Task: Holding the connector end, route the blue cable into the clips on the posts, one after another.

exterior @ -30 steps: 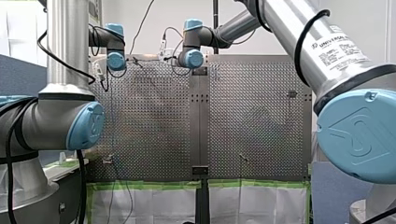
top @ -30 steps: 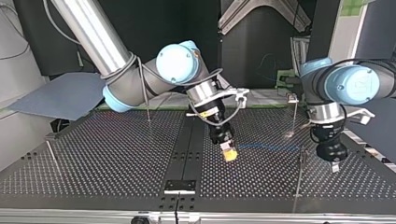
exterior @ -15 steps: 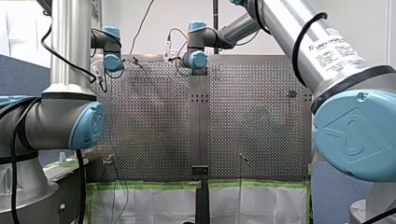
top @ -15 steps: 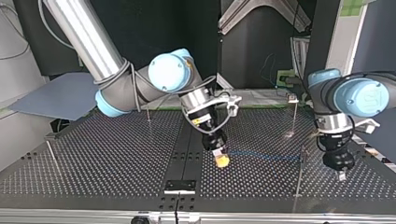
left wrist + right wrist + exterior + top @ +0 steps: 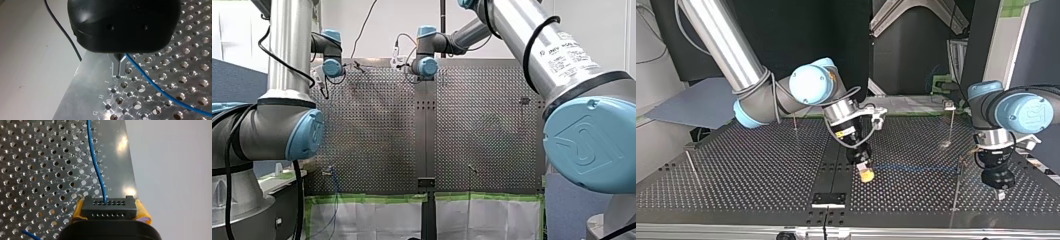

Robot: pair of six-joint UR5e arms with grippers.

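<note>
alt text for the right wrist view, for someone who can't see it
My right gripper holds a black connector between its yellow pads. A thin blue cable leaves the connector's row of holes and runs ahead of the gripper over the perforated table, close to the table's edge.

R arm (image 5: 726,40) enters top view at 11 o'clock; R gripper (image 5: 865,173) points 5 o'clock, pads (image 5: 142,211) clamped on connector (image 5: 109,207). L gripper (image 5: 1000,193) points 6 o'clock, fingertips (image 5: 119,68) together.
</note>
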